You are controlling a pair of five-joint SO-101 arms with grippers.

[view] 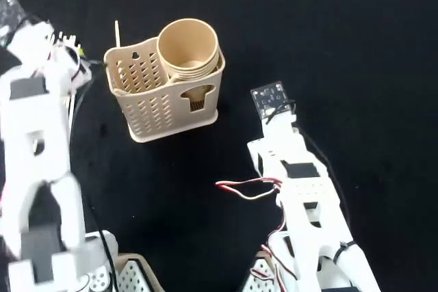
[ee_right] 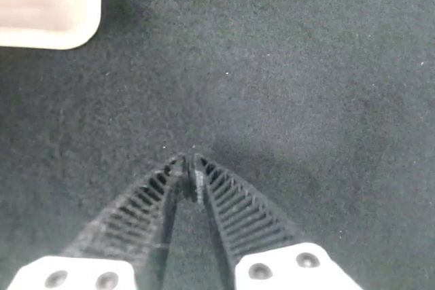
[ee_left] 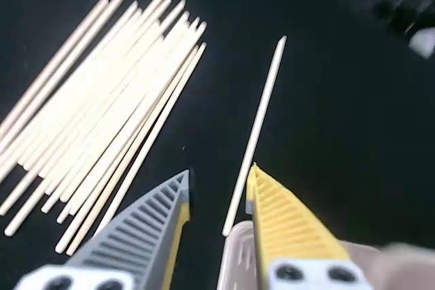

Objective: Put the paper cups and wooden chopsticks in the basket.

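A beige slotted basket (view: pixel 161 104) stands left of centre on the black cloth, with a stack of paper cups (view: pixel 188 49) in its right compartment. One wooden chopstick (view: pixel 117 34) lies on the cloth at its far left corner. In the left wrist view my left gripper (ee_left: pixel 219 171) is open, its fingers on either side of a single chopstick (ee_left: pixel 255 134) whose near end meets the pale basket rim (ee_left: pixel 234 256). A pile of several chopsticks (ee_left: pixel 102 106) lies on the cloth beyond it. My right gripper (ee_right: pixel 185 166) is shut on nothing, low over bare cloth near a basket corner (ee_right: pixel 51 5).
The white left arm (view: pixel 34 135) runs along the table's left side beside the basket. The right arm (view: pixel 301 182) lies at the lower right, its wrist pointing toward the basket. Red and white cables (view: pixel 246 188) loop beside it.
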